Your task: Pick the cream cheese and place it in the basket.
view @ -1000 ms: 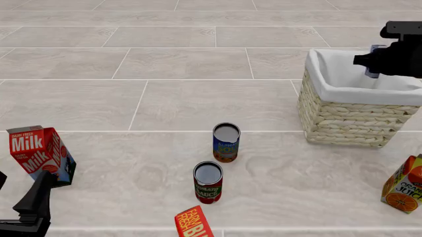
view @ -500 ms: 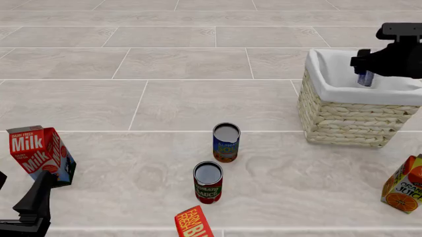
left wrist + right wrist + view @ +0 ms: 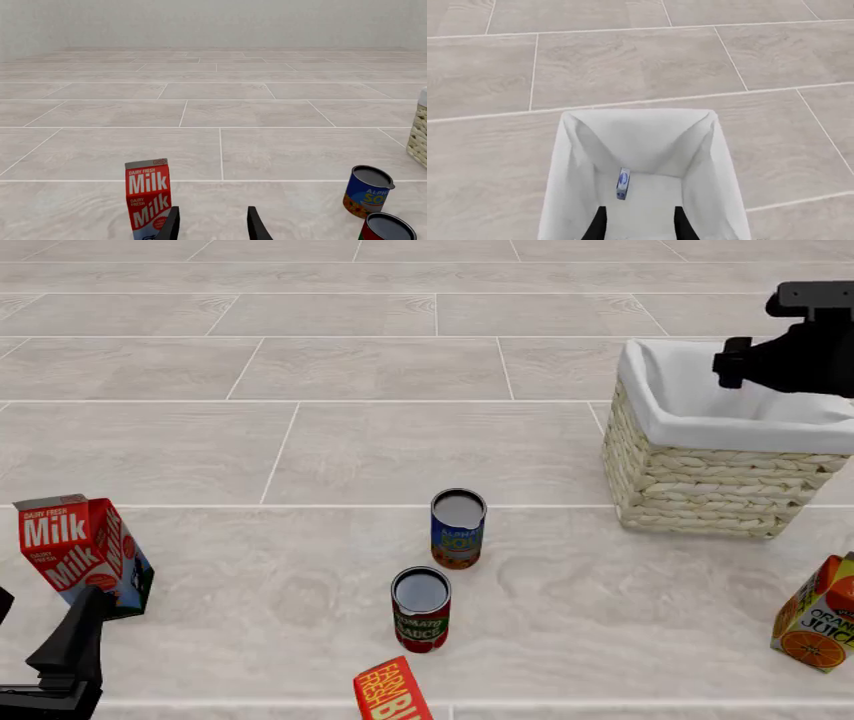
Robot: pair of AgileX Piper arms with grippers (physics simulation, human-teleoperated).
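Note:
The cream cheese (image 3: 622, 183), a small pale box with a blue logo, rests on its edge on the white lining inside the basket (image 3: 639, 134). The front view shows the wicker basket (image 3: 701, 480) at the right, and the box is hidden inside it. My right gripper (image 3: 639, 225) hovers above the basket's inside, open and holding nothing; in the front view it (image 3: 738, 362) hangs over the basket's far side. My left gripper (image 3: 212, 227) is open near the table's front left (image 3: 70, 645), beside the milk carton.
A milk carton (image 3: 80, 550) stands at the front left. Two cans (image 3: 458, 528) (image 3: 420, 608) stand mid-table, with a red-orange box (image 3: 391, 692) at the front edge. An orange juice carton (image 3: 817, 615) sits at the front right.
My right gripper held the cream cheese above the basket, then let go; the box dropped inside and is gone from the front view. The left arm has stayed still.

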